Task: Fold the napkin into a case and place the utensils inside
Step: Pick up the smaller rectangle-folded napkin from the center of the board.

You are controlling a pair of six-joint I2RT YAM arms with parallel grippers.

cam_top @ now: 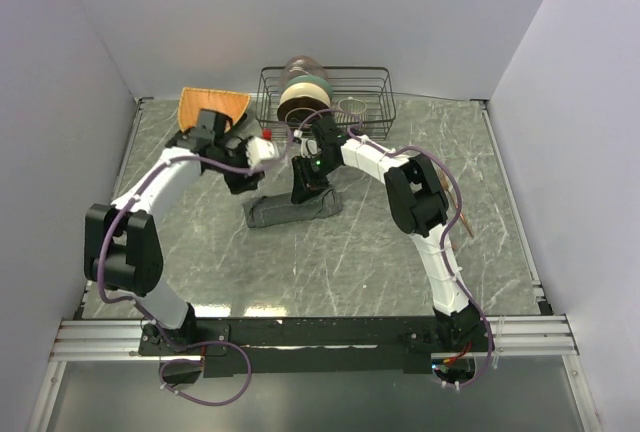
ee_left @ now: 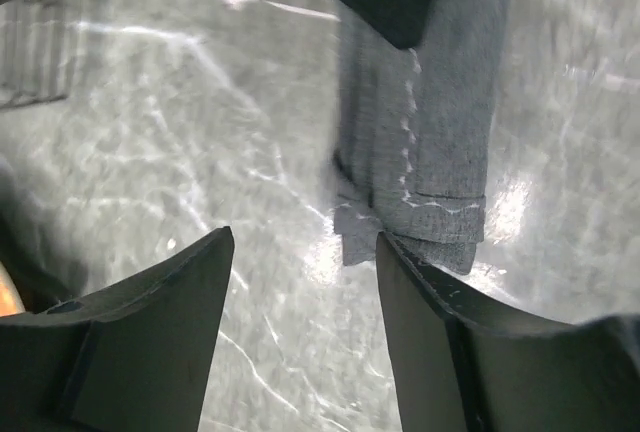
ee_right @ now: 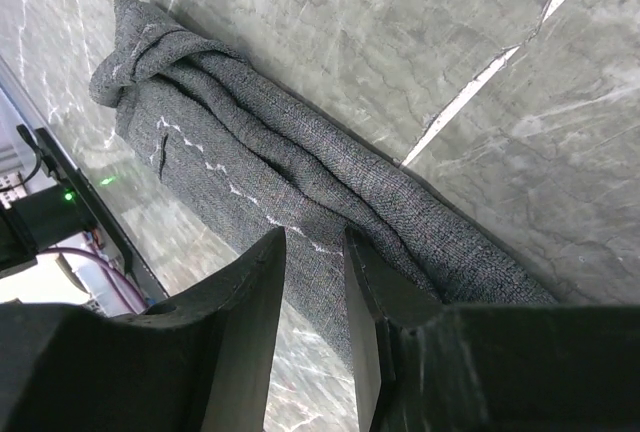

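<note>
The napkin [cam_top: 290,211] lies on the table [cam_top: 400,252] as a narrow folded strip, centre, near of the wire rack [cam_top: 325,97].

The left gripper [ee_left: 305,242] stands wide and empty, just beside the strip's end. The right gripper [ee_right: 312,247] sits on the strip with a narrow gap; whether it pinches a fold cannot be told.

Risk: the bunched end is unsecured. Any drag by the right gripper could spring the layers open and close the pocket.

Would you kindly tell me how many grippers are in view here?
2: the left gripper, open, by one end of the folded napkin; the right gripper over its middle.
</note>
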